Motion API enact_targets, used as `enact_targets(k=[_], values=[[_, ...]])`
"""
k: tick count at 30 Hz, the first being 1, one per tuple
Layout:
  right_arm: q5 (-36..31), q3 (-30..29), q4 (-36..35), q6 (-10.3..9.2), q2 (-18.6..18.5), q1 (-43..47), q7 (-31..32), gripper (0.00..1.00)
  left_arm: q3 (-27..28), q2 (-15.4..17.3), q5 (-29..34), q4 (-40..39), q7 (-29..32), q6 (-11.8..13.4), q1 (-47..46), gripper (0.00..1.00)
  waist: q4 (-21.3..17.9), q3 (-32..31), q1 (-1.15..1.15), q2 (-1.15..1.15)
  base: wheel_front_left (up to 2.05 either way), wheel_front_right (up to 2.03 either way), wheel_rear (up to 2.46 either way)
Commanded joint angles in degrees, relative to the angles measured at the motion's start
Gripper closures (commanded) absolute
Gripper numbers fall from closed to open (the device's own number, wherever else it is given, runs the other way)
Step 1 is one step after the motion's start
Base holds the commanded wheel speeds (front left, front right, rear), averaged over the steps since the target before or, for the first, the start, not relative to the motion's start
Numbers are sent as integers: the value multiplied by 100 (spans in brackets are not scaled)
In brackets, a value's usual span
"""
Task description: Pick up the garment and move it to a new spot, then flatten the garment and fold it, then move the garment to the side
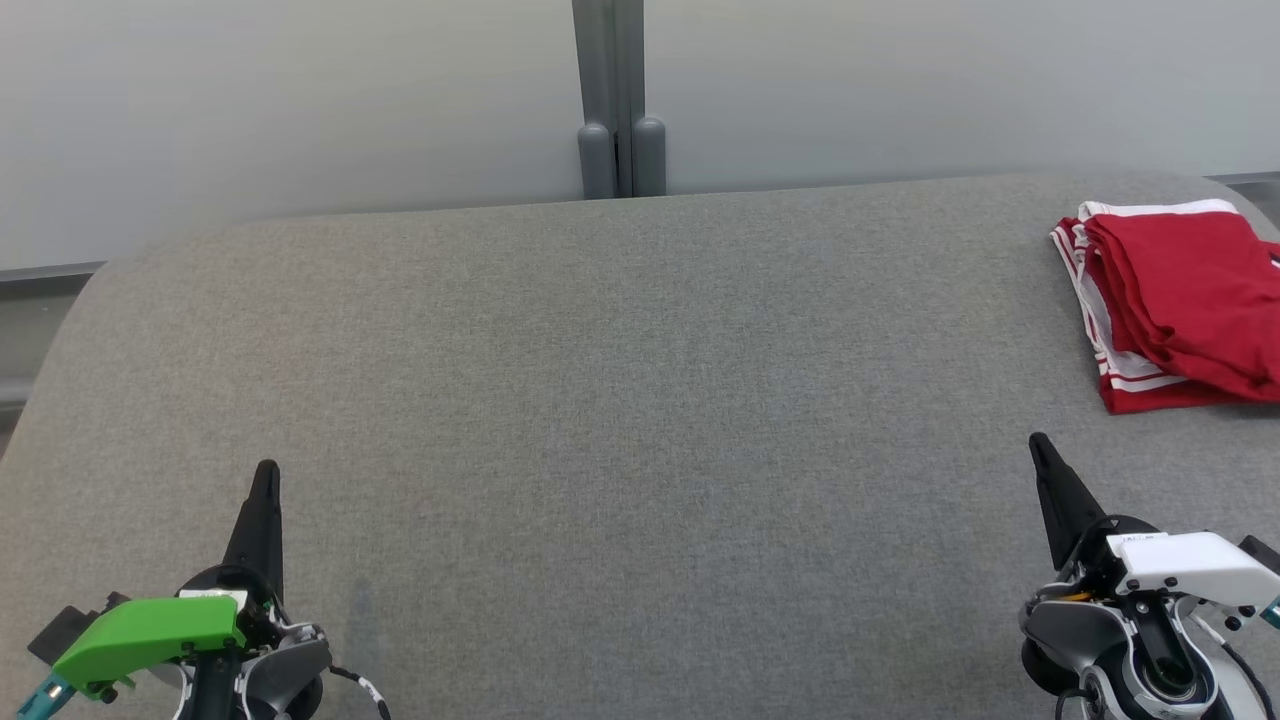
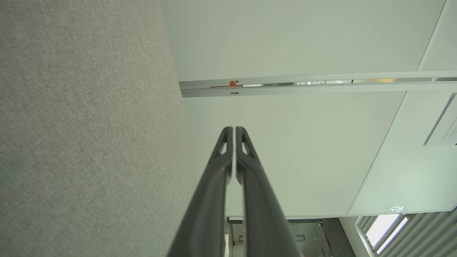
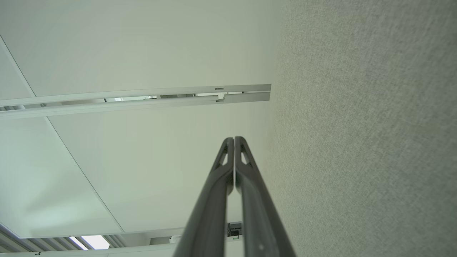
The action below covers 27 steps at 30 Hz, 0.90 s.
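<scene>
Our left gripper (image 1: 266,470) and right gripper (image 1: 1038,442) hover pinched shut and empty over the near corners of the grey bench (image 1: 640,400), fingers pointing forward. We judge they sit clear because the red garment (image 1: 1175,300) lies folded at the far right edge, apparently set aside, well apart from both.

Grey padded surface (image 1: 600,400) lies open; folded garment (image 1: 1170,300) blocks far right, wall (image 1: 300,100) behind.

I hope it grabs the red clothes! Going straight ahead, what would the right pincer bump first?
Likely the pale wall: the right pincer aims left of the red garment, over the grey cushion.
</scene>
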Motion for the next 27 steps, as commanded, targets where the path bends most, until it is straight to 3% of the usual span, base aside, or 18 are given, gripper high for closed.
enact_targets(k=[1,27], values=[[2,-15,13,2,-7,-35,24,100,18,40,-4,-17,26,-31,-58,100,0,0,0,0,0,0,0],[-12,-28,13,2,3,-37,28,100,18,40,-4,-18,25,-28,-58,100,0,0,0,0,0,0,0]])
